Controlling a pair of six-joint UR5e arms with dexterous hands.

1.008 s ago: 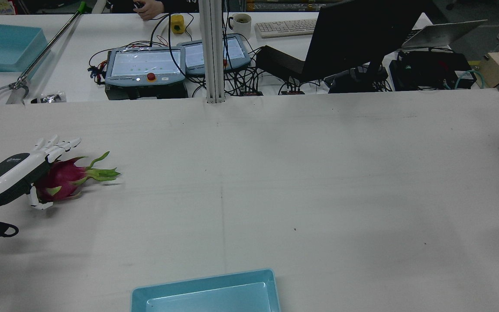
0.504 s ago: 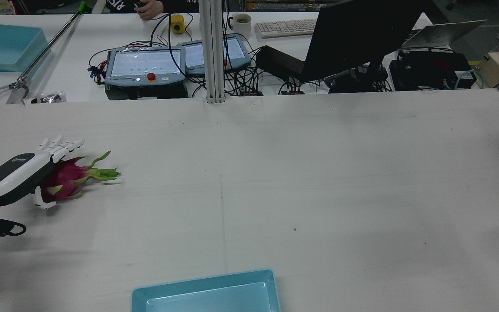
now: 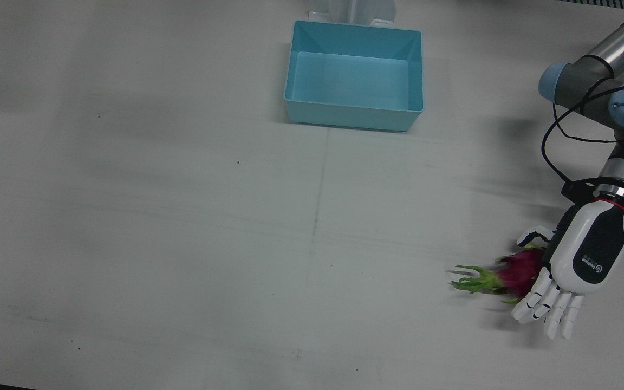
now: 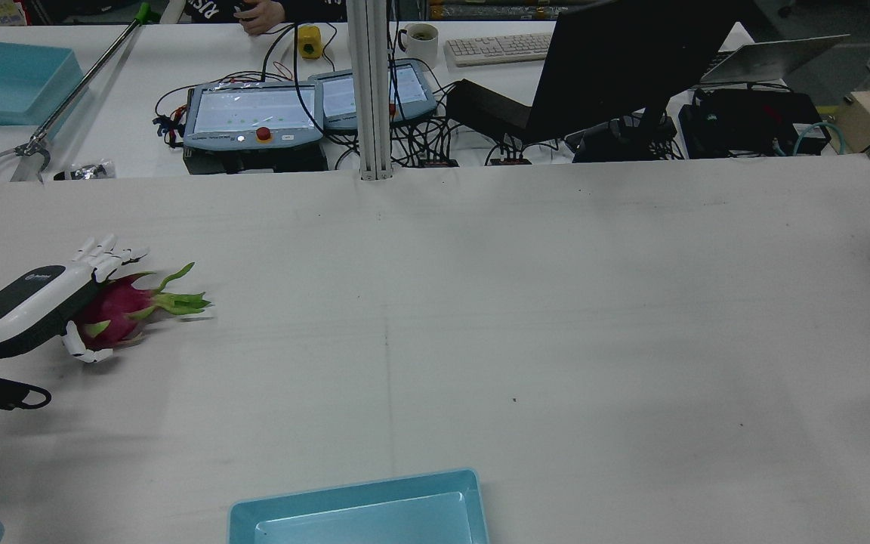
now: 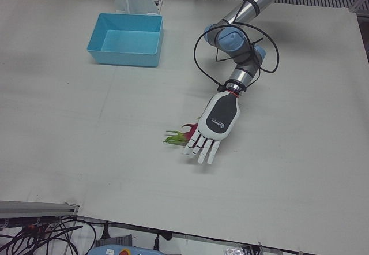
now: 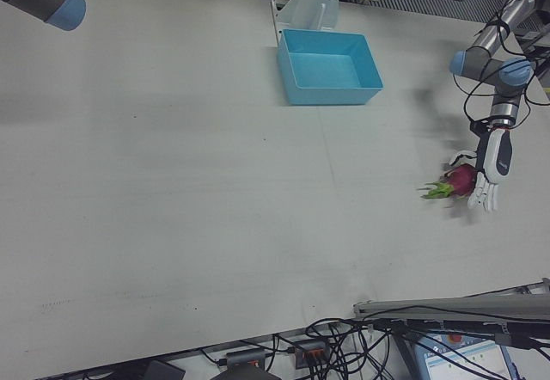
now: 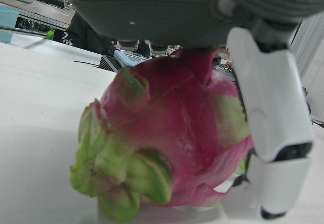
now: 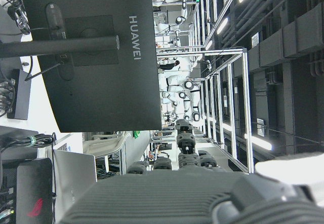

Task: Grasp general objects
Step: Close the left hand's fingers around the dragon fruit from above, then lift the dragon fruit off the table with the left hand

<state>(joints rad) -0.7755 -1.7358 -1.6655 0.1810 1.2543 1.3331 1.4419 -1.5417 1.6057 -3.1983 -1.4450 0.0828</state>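
A magenta dragon fruit [image 3: 518, 271] with green leaf tips lies on the white table at its left side, also in the rear view [image 4: 121, 310] and close up in the left hand view [image 7: 172, 143]. My left hand [image 3: 583, 260] is low at the table beside its thick end, fingers partly curled around it, thumb [image 7: 268, 122] beside the fruit, not closed on it. It also shows in the rear view [image 4: 35, 306] and the left-front view [image 5: 216, 122]. My right hand [image 8: 202, 198] shows only as a grey edge in its own view, raised, facing a monitor.
A blue bin [image 3: 352, 116] with nothing in it stands at the robot's edge of the table, mid-width, far from the fruit. Beyond the far edge are teach pendants [image 4: 254, 113], cables and a black monitor [image 4: 624, 60].
My left hand has shifted slightly forward beside the fruit and its thumb has come a little closer to it. The dragon fruit has not moved.
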